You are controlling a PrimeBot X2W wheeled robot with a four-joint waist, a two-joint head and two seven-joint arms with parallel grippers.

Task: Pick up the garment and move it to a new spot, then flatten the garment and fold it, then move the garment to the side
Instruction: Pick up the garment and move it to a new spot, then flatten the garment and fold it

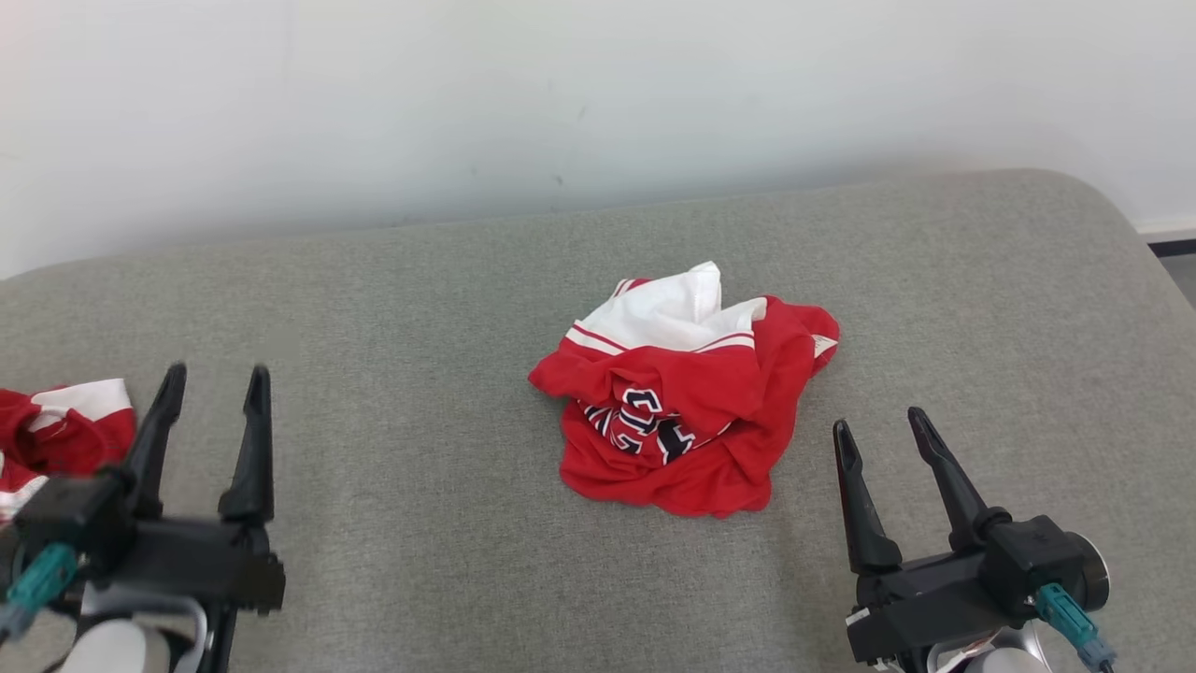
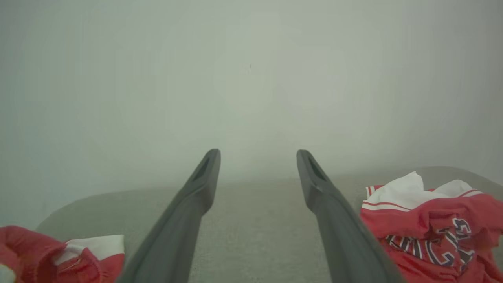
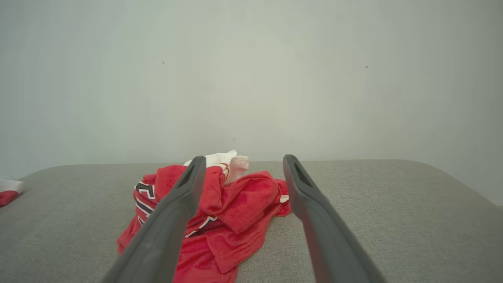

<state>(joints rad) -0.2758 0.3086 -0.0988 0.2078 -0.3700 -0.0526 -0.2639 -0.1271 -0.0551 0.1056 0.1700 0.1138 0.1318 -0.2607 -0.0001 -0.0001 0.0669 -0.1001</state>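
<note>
Crumpled red-and-white garment (image 1: 687, 411) heaped mid-way on the woven grey surface (image 1: 420, 523); left gripper (image 1: 217, 371) and right gripper (image 1: 879, 419) both spread wide, empty.

- A grey fabric-covered padded surface (image 1: 448, 308) spreads across the whole width of the head view; its weave is fine and even, its far edge is rounded, and its far right corner curves down
- A plain white wall (image 1: 561, 84) rises straight behind that surface, with a few small dark specks (image 1: 558, 178) on it, low and near the middle
- A crumpled red cloth (image 1: 75, 428) with a white band lies on the surface at the far left edge of the head view, partly cut off by the frame
- A white skirting board (image 1: 1163, 227) runs along the wall's foot at the far right, with a dark strip (image 1: 1173, 248) just under it
</note>
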